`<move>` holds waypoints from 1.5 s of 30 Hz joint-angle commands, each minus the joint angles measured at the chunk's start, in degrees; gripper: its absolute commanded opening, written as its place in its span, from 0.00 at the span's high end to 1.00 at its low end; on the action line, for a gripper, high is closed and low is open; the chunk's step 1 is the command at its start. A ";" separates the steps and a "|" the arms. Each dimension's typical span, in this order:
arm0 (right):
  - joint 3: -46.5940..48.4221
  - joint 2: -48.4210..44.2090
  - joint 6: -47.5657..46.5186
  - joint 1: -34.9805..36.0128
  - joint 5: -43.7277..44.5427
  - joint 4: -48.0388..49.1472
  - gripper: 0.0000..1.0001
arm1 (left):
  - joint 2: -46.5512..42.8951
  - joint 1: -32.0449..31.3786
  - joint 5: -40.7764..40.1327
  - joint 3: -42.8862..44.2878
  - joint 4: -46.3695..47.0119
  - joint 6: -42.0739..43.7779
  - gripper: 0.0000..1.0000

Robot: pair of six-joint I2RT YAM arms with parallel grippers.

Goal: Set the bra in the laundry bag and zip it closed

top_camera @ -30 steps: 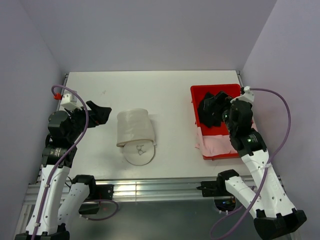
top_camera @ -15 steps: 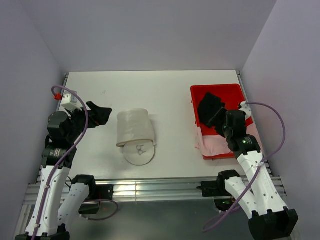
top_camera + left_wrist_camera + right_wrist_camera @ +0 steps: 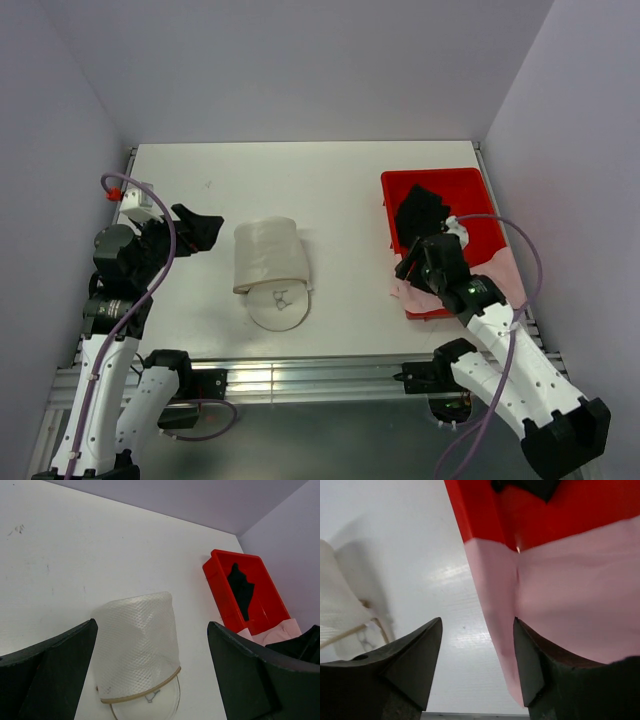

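Note:
The pale pink bra hangs over the near edge of the red bin and lies partly on the table; it fills the right of the right wrist view. My right gripper is open and low at the bra's left edge. One finger is over the pink fabric and the other over bare table. The white mesh laundry bag lies mid-table with its zipped rim toward the near side. My left gripper is open and empty, left of the bag, with the bag between its fingers in the left wrist view.
The red plastic bin stands at the right, with a black garment inside it. Both show in the left wrist view, the bin and the garment. The table's near edge and a metal rail run just below the bag.
My right gripper has moved down and toward the near left, from above the black garment in the bin to the pink bra's left edge. The left arm has barely moved.

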 commanded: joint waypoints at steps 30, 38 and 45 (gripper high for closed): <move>-5.47 4.17 10.41 10.07 13.06 2.30 1.00 | 1.30 0.43 2.01 0.06 2.94 0.16 0.01; -1.78 -0.49 10.94 10.07 14.73 -1.91 1.00 | 7.54 -1.15 -2.46 1.55 -0.66 1.57 0.02; 7.36 -3.48 9.10 9.81 18.86 -8.23 1.00 | 14.47 -9.93 -11.32 4.10 -4.00 0.96 0.02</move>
